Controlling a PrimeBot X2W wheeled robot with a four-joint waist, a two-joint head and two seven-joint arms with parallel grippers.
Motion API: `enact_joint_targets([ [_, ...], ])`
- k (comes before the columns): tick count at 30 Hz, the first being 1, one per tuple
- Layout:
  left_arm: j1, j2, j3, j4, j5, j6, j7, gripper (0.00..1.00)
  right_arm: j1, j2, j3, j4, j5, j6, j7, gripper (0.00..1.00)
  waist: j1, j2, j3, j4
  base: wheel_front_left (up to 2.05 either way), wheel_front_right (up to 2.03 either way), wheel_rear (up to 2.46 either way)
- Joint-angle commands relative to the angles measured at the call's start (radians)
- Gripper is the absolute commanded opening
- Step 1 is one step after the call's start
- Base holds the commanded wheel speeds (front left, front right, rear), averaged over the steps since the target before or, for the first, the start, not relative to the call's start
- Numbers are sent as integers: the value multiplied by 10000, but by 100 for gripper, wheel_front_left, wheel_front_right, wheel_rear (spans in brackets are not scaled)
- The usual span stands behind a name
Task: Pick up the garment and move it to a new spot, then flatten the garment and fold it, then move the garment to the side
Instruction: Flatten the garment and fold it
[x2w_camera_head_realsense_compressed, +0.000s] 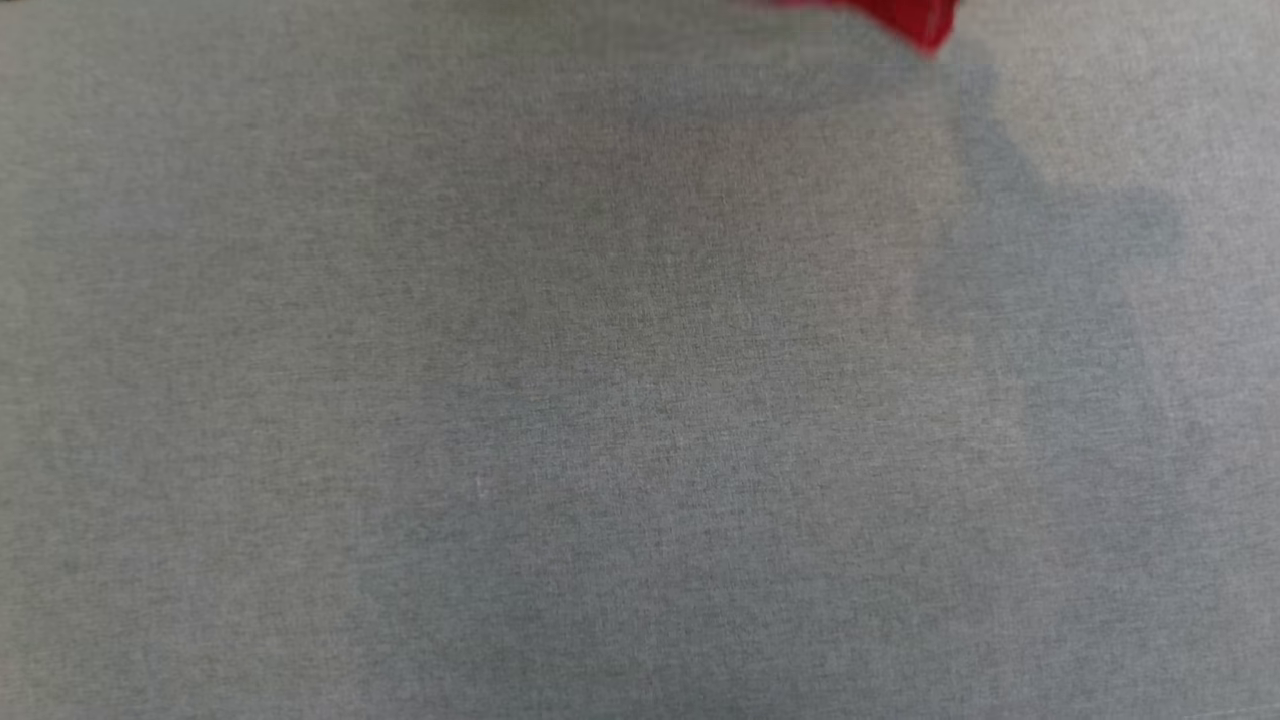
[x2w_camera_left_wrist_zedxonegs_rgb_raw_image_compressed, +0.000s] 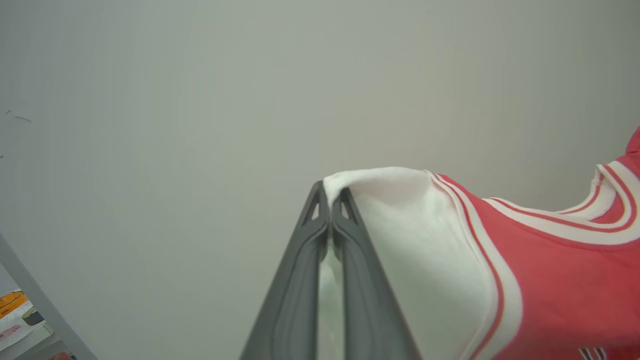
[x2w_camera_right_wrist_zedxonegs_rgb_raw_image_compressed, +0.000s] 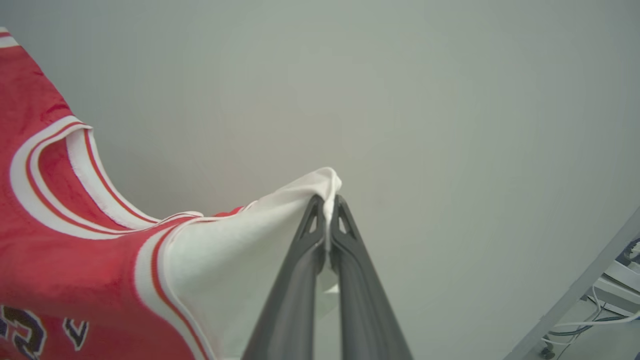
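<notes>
The garment (x2w_camera_left_wrist_zedxonegs_rgb_raw_image_compressed: 550, 270) is a red jersey T-shirt with white sleeves and red-white striped trim, held up off the table. My left gripper (x2w_camera_left_wrist_zedxonegs_rgb_raw_image_compressed: 330, 200) is shut on the edge of one white sleeve. My right gripper (x2w_camera_right_wrist_zedxonegs_rgb_raw_image_compressed: 327, 205) is shut on the other white sleeve, with the garment (x2w_camera_right_wrist_zedxonegs_rgb_raw_image_compressed: 75, 260) hanging to its left and dark lettering showing near the bottom. In the head view only a red corner of the garment (x2w_camera_head_realsense_compressed: 915, 20) hangs in at the top edge, above the grey table (x2w_camera_head_realsense_compressed: 600, 400).
The grey cloth-covered table carries soft shadows of the arms and shirt at its centre and right. A table edge with boxes (x2w_camera_left_wrist_zedxonegs_rgb_raw_image_compressed: 20, 320) beyond it shows at the left wrist view's lower left. Cables on the floor (x2w_camera_right_wrist_zedxonegs_rgb_raw_image_compressed: 600, 325) lie past the table edge at the right.
</notes>
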Motion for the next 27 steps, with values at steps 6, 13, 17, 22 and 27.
enact_joint_targets([
  [6,-1012,-420,-49,1312,87,-222,-656,0,-1560,397,645,1456,-127,-7,-824,0,-1,0,961,-213,0,0,0],
  [13,-769,-614,-311,2331,-195,-325,-1220,0,-1760,624,1538,2589,288,-7,-1586,0,-1,0,1382,-199,0,0,0],
  [17,-165,-648,-483,2688,-493,-343,-1584,0,-1264,724,2043,2982,672,-7,-2089,0,-1,0,1390,-208,0,0,0],
  [22,1182,-411,-716,2645,-1128,-348,-2037,0,-247,978,2693,3314,1179,-7,-2765,0,-1,0,1010,-245,0,0,0],
  [27,2941,-128,-836,2327,-1613,-349,-2354,0,964,1134,3332,3523,1582,-7,-3312,0,-1,0,377,-148,0,0,0],
])
